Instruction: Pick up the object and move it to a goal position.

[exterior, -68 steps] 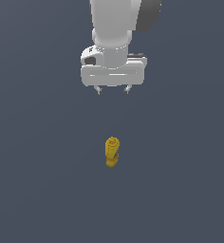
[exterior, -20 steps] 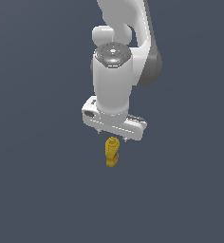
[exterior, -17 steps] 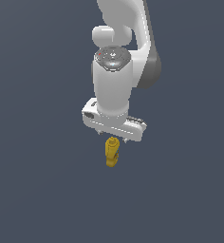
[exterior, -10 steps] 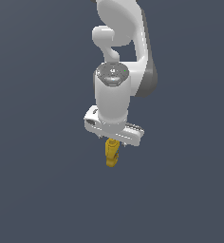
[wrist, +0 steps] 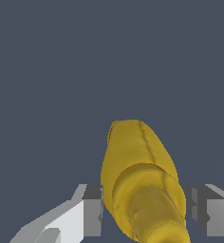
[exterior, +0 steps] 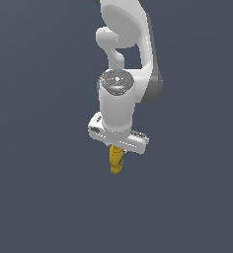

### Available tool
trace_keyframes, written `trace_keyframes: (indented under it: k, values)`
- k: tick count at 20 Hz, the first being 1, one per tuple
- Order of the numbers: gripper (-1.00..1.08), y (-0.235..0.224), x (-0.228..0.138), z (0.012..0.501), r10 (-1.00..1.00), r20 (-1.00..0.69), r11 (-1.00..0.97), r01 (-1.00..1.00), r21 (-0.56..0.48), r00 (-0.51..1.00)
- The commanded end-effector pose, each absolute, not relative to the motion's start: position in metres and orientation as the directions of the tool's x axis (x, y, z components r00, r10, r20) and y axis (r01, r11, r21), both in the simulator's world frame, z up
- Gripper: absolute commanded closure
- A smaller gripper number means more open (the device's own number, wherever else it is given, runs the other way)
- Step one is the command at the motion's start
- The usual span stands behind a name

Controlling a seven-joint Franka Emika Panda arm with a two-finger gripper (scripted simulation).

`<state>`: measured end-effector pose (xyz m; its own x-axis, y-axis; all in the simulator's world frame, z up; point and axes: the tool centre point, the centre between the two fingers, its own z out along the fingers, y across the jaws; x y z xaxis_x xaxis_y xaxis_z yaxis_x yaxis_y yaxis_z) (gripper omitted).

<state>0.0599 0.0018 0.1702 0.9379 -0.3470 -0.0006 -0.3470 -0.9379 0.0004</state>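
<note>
The object (exterior: pixel 116 161) is a small golden-yellow lumpy item standing on the dark floor, directly under my white gripper (exterior: pixel 117 149). In the exterior view the hand covers its upper end and hides the fingers. In the wrist view the object (wrist: pixel 141 185) fills the gap between the two fingers (wrist: pixel 92 214), one on each side of it. The jaws look open around it, with almost no gap showing. The gripper (wrist: pixel 146 216) straddles the object's near end.
A plain dark grey floor (exterior: pixel 44 197) surrounds the object on all sides. The white arm (exterior: pixel 126 54) rises above the gripper.
The gripper has come down from high above the object until its hand sits over the object's top. The object has not moved.
</note>
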Motion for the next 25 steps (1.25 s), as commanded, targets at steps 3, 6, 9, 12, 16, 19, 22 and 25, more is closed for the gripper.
trace_keyframes:
  k: [3, 6, 9, 12, 16, 19, 22, 25]
  values:
    - [1.08, 0.002, 0.060, 0.170, -0.347, 0.000, -0.938, -0.347, 0.000, 0.938]
    - [1.08, 0.002, 0.060, 0.170, -0.347, 0.000, -0.938, -0.347, 0.000, 0.938]
    - [1.08, 0.001, 0.059, 0.171, -0.347, -0.001, -0.938, -0.347, 0.000, 0.938]
    - [1.08, -0.005, 0.057, 0.176, -0.347, -0.001, -0.938, -0.347, 0.000, 0.938]
    - [1.08, -0.020, 0.049, 0.189, -0.347, 0.000, -0.938, -0.347, 0.000, 0.938]
    - [1.08, -0.033, 0.042, 0.200, -0.347, 0.000, -0.938, -0.347, 0.000, 0.938]
    - [1.08, -0.042, 0.038, 0.207, -0.347, 0.000, -0.938, -0.347, 0.000, 0.938]
    - [1.08, -0.045, 0.037, 0.210, -0.347, 0.000, -0.938, -0.347, 0.000, 0.938]
